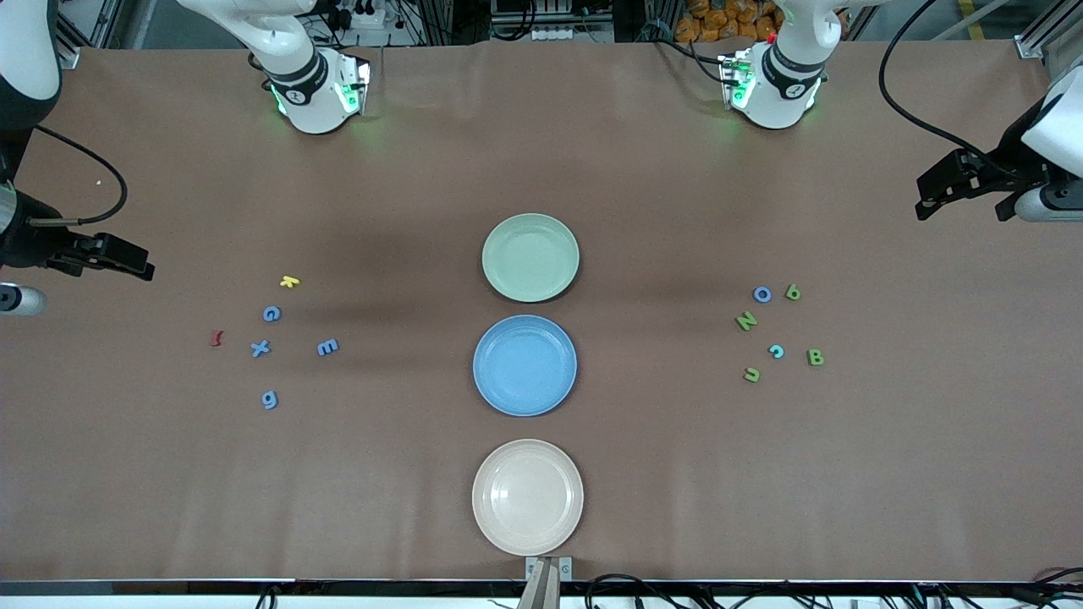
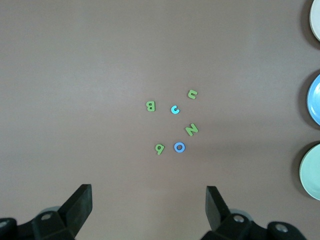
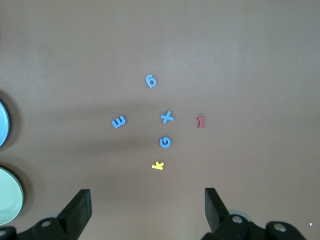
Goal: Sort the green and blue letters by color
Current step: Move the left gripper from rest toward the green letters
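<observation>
No printed text or labels are readable; only the letter pieces (image 1: 270,314) themselves form characters.

blue G (image 1: 271,314) | green N (image 1: 745,320) | yellow letter (image 1: 289,282) | red letter (image 1: 217,338) | green plate (image 1: 530,257) | blue plate (image 1: 525,365) | cream plate (image 1: 527,497)

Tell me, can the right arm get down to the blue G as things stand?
Probably yes. The right gripper hangs open over bare table by that letter group, and the blue G lies flat with clear gaps to the yellow letter and blue x.
</observation>
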### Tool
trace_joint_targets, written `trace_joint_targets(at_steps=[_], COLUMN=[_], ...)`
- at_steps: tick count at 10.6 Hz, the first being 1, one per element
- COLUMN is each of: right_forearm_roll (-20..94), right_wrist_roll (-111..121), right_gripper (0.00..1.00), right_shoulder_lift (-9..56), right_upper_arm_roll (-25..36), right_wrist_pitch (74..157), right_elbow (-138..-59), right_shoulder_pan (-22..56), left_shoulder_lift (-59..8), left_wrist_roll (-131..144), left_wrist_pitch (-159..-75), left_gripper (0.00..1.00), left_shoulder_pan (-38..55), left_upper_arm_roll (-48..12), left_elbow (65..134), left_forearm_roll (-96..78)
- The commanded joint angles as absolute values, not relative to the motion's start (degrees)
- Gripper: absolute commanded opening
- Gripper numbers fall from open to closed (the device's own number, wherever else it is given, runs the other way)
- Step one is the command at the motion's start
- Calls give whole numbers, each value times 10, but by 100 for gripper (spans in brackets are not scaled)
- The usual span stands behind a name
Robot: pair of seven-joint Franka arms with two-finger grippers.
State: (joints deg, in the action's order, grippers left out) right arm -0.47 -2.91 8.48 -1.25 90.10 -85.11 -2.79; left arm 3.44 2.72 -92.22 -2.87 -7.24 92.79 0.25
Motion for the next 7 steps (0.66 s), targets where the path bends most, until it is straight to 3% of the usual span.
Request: trace_joint_targets(at_steps=[1, 7], right_forearm_roll=[-11, -11], right_wrist_roll=[-38, -38], right_gripper=[100, 100], right_shoulder_lift=[85, 85], right_upper_arm_roll=[-13, -13], right_wrist_pitch=[900, 900], right_elbow=[-851, -851], right_shoulder_pan=[-28, -28], left_shoulder_lift=[27, 12], left_wrist_roll=[29, 25], left_wrist_pitch=[-917, -917], left_gripper=[100, 100], left_shoulder_pan=[-31, -32], left_upper_arm_roll=[-75, -74], left_elbow=[912, 917], left_forearm_roll=[-2, 4])
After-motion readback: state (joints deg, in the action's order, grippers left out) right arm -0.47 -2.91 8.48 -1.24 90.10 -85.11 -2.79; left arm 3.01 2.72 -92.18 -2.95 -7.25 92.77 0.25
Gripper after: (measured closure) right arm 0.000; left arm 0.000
